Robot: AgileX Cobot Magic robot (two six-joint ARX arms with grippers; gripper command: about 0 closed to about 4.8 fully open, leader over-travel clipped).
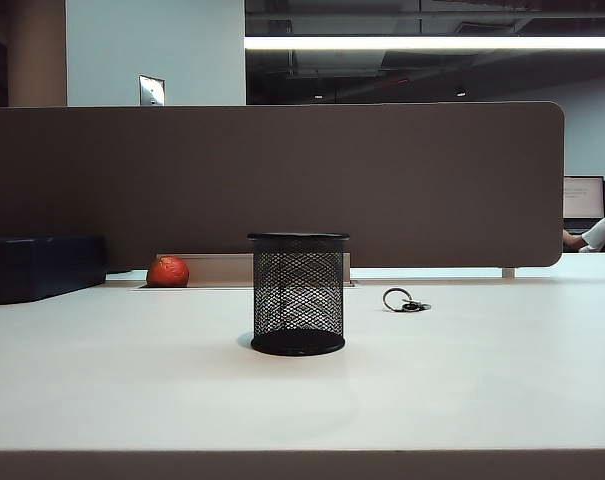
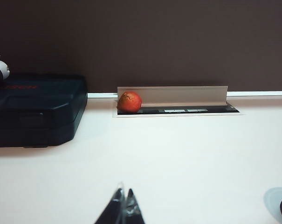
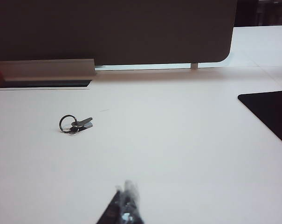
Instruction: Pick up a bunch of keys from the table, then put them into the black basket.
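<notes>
A bunch of keys [image 1: 405, 301] lies flat on the white bench [image 1: 462, 390], off to the right of the black basket [image 1: 298, 293] and slightly farther back, with clear bench between the two. The wire-mesh basket stands upright near the middle of the bench, its mouth open to the top. Neither arm shows in the exterior view.

In the right wrist view the right gripper [image 3: 124, 205] hangs low over bare bench, jaws pressed together and holding nothing. The keys [image 3: 74, 125] sit ahead of it and off to one side, well apart from the fingertips. The ring lies toward the basket side and the key blades trail away from it, so the bunch's long axis runs roughly across the gripper's line of approach, not along it.

The left gripper [image 2: 123, 207] is likewise closed and empty, facing an orange-red fruit [image 2: 129, 101] in the cable trough [image 2: 178, 103] and a dark blue tool case [image 2: 36, 109]; the keys are not in its view at all.

The right arm looks the nearer and better placed. It would need to open its jaws, reach forward and across, and come down over the ring or the blades before carrying the bunch over the basket's rim.
</notes>
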